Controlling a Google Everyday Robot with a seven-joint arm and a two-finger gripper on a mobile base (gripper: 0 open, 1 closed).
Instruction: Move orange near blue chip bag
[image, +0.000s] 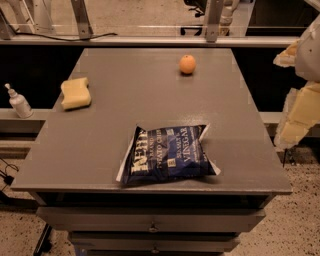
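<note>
The orange (187, 64) is a small round fruit that sits on the far part of the grey table (100, 145), right of centre. The blue chip bag (169, 154) lies flat near the table's front edge, with white lettering facing up. The orange and the bag are well apart, with bare tabletop between them. My gripper (280, 100) is at the right edge of the view, off the table's right side and above it. It is open with nothing between its pale yellowish fingers (299, 116). It is far from both the orange and the bag.
A yellow rectangular sponge (75, 93) lies on the table's left side. A small white pump bottle (19, 102) stands on a ledge left of the table. Drawers (150, 220) run below the table's front edge. A rail and metal legs cross behind the table.
</note>
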